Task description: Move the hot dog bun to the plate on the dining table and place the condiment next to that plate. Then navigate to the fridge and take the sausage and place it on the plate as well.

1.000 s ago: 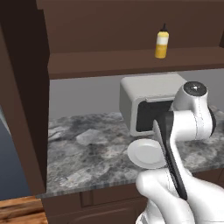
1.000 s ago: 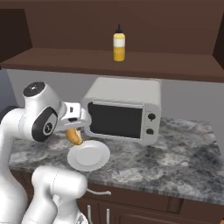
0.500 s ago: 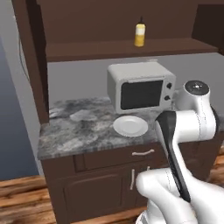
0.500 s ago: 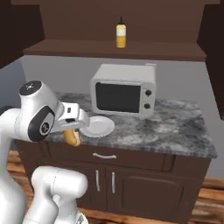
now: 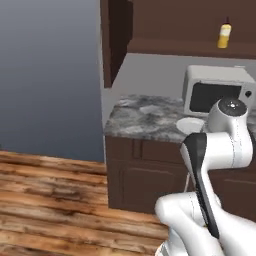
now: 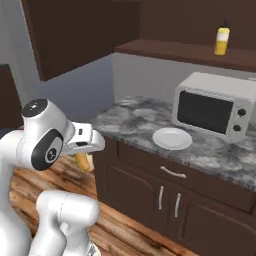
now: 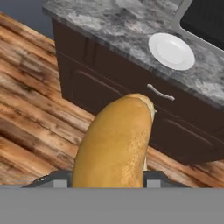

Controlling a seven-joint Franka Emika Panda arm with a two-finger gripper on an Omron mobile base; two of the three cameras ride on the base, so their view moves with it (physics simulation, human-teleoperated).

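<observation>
A simulated kitchen with wood-plank flooring [image 5: 50, 200] and a bare grey wall [image 5: 47, 75] at nine o'clock in the left base view. At three o'clock there, a grey marbled counter [image 5: 145, 120] ends in a square corner above dark brown cabinet doors [image 5: 145, 180]. The floor to the left of that corner lies open right up to the wall.

On the counter top a bright white round plate [image 6: 172, 138] sits just in front of a silver microwave [image 6: 215, 105], close to the front edge, with bare stone running off toward ten o'clock in the right base view. Above, at one o'clock, the condiment [image 6: 221, 41] stands upright on a dark wooden shelf [image 6: 185, 51], well apart from everything below. A dark upper cabinet [image 6: 75, 35] hangs at eleven o'clock.

The gripper [image 6: 83, 159] is held off the counter's end, out over the floor at nine o'clock in the right base view, clamped on the hot dog bun [image 7: 116, 142], whose golden end pokes below the wrist. In the hand view the bun juts up from six o'clock between the fingers, its tip just below and left of the curved drawer handle [image 7: 160, 92]; the white plate lies beyond at one o'clock. Floor planks spread from seven to ten o'clock.
</observation>
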